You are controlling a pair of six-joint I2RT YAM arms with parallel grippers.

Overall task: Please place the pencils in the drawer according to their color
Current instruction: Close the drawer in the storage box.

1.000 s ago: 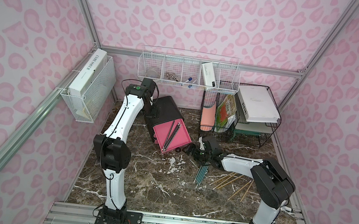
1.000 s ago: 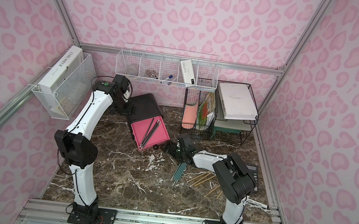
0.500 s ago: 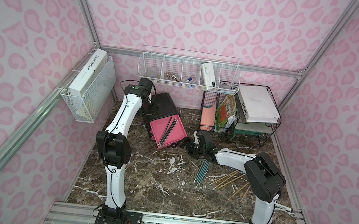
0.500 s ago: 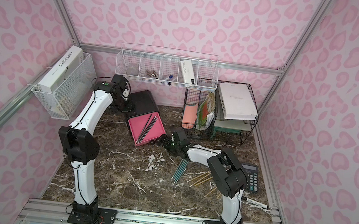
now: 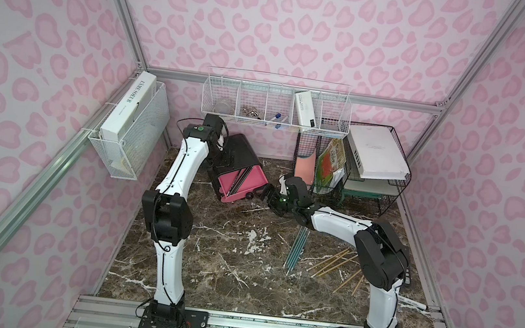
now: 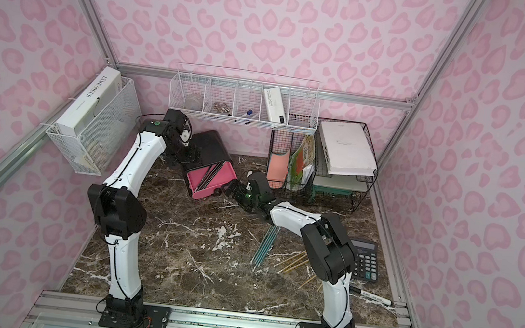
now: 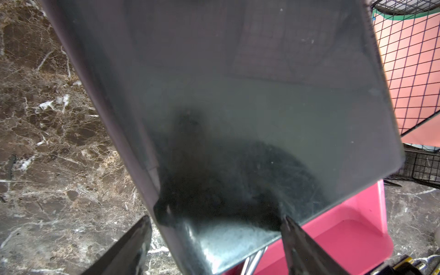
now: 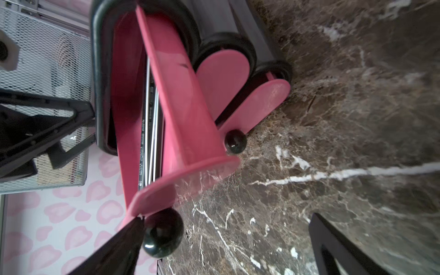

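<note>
Jaws spread, right gripper [image 8: 226,217] rests a finger [image 8: 114,250] on the drawer [image 8: 185,100] knob [image 8: 163,234]; left gripper [image 7: 215,217] is at the cabinet's top. Those teal pencils [image 5: 297,252] look light, stiff, roll-prone: pinch mid-shaft.

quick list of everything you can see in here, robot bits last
drawer cabinet: one, black with three pink drawers, back of the marble table, top drawer pulled out
dark pencils: several, black-grey, in the open top drawer
teal pencils: a few, teal, on the table by the right arm
tan pencils: several, wood-tan, scattered beside the teal ones
marker: one, white, table's front right edge
calculator: one, black, right side of the table
file rack: one, black wire, back right corner
wall baskets: two, white wire, back and left walls
left gripper: jaws wide at the cabinet's top, grip unclear
right gripper: open, one finger against the top drawer's knob
</note>
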